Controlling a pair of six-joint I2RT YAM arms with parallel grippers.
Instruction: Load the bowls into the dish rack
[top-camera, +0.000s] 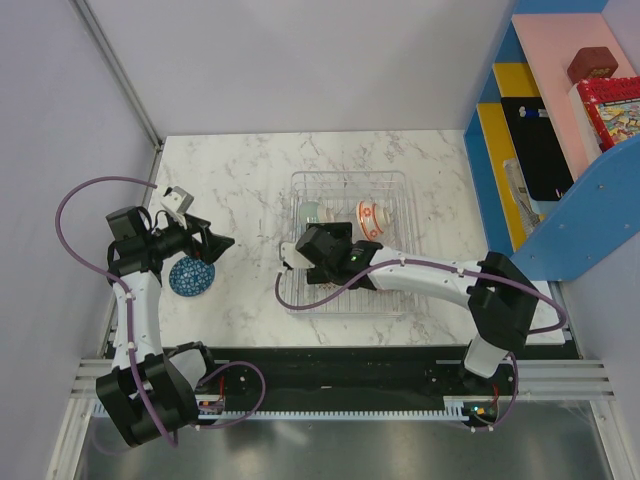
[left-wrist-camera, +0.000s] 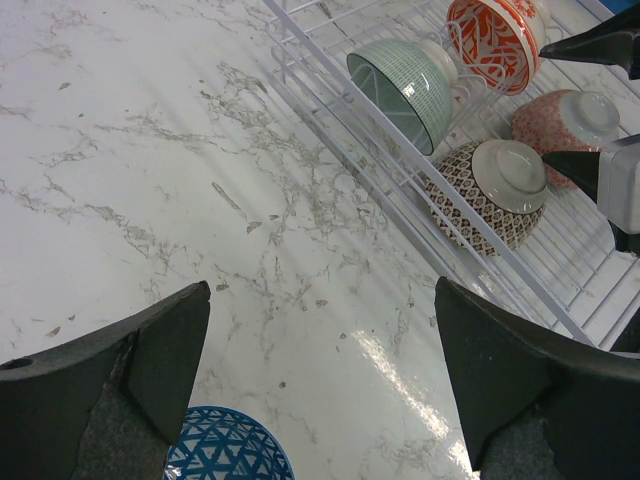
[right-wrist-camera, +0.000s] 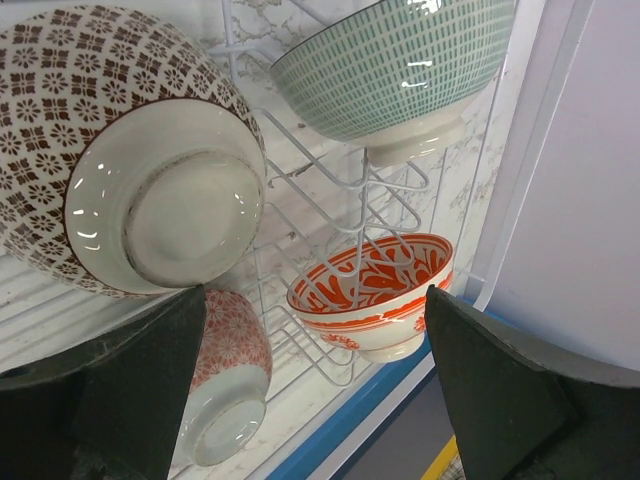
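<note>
Marble worktop (top-camera: 260, 180), grey-veined, boxed in by pale walls (top-camera: 300, 60). Left jaws spread wide and empty, poised over blue lattice bowl (top-camera: 192, 276) outside the dish rack (top-camera: 345, 190). Right jaws parted wide, holding nothing, reached low inside that rack beside four bowls (left-wrist-camera: 490, 195) propped among tines.

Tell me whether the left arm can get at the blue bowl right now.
Probably yes. The left gripper is open and sits well above the blue bowl, which lies on the table with nothing between them.
</note>
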